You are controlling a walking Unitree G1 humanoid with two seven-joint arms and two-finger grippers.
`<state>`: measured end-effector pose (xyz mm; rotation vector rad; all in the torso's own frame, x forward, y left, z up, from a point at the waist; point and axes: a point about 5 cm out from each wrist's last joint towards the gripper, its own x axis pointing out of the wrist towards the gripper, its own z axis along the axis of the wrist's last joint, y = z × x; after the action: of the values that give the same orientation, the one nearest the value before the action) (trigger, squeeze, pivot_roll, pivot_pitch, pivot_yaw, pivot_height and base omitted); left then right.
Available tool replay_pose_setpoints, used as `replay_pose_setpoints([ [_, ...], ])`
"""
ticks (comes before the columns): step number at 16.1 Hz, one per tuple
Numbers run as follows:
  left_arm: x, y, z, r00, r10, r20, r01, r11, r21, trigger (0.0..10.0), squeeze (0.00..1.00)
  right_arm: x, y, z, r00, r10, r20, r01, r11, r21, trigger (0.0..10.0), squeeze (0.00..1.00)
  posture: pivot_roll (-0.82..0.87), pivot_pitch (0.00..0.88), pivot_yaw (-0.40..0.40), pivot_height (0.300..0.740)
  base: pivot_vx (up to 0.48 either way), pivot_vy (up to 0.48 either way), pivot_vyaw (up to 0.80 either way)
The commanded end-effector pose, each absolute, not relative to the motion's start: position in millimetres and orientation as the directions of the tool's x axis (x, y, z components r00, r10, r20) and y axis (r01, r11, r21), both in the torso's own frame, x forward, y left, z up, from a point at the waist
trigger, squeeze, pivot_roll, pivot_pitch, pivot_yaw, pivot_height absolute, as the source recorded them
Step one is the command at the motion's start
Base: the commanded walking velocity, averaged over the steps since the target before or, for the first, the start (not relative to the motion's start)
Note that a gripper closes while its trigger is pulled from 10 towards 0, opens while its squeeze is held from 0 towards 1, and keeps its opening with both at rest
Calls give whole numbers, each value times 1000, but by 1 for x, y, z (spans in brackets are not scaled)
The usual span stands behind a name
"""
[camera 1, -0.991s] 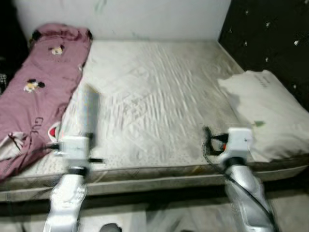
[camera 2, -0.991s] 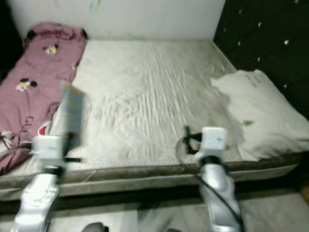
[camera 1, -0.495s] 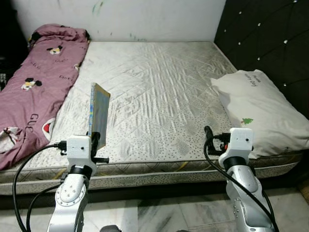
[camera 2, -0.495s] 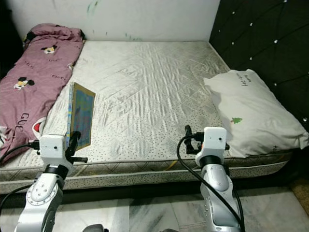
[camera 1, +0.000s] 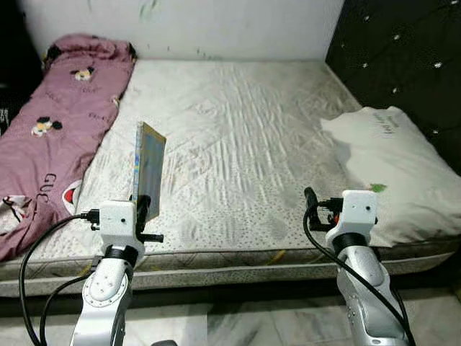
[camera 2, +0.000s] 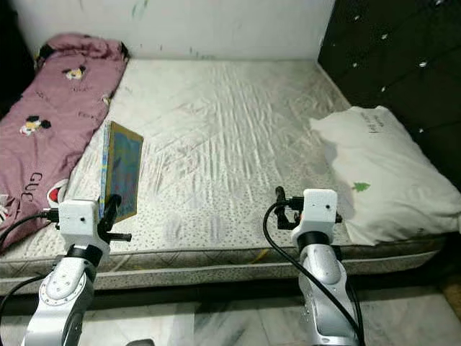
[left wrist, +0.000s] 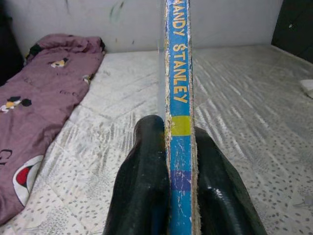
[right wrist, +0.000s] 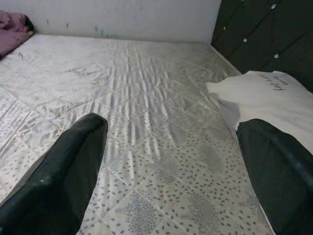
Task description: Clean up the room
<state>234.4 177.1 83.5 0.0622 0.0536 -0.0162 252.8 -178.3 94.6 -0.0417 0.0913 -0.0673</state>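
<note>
My left gripper (camera 1: 142, 209) is shut on a thin book (camera 1: 148, 166) held upright over the near left part of the bed (camera 1: 238, 130). In the left wrist view the two black fingers (left wrist: 142, 186) pinch the book's blue spine (left wrist: 179, 98), lettered "STANLEY" in yellow. My right gripper (camera 1: 311, 198) hovers over the near right part of the mattress, beside the white pillow (camera 1: 396, 173). Its fingers (right wrist: 63, 176) stand wide apart and open, with nothing between them.
A pink cartoon-print blanket (camera 1: 57, 122) lies along the bed's left side. A dark tufted headboard (camera 1: 403, 58) rises on the right behind the pillow. A white wall (camera 1: 216, 29) closes the far side. Marble floor (camera 1: 238, 328) lies below the bed's near edge.
The view has steadied from blur and shifted a little. Both arms have moved, the left one still gripping the book.
</note>
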Motion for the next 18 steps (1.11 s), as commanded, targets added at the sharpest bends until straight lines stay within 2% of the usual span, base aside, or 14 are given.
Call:
replay_pose_setpoints([
  [1,237,179,93,1000,-16,-2,16,998,67,10000,0,256,-177,97,995,-60,-83,56,997,-49,10000,0,25,0,-28,740,292,0,0],
  [14,240,178,91,1000,-23,-10,23,997,71,10000,0,259,-176,97,995,-60,-79,56,997,-48,10000,0,25,0,-26,740,314,0,0],
  [18,243,172,92,999,-45,-9,46,995,89,10000,0,259,-177,97,995,-61,-78,58,997,-46,10000,0,25,0,-25,740,0,0,0],
])
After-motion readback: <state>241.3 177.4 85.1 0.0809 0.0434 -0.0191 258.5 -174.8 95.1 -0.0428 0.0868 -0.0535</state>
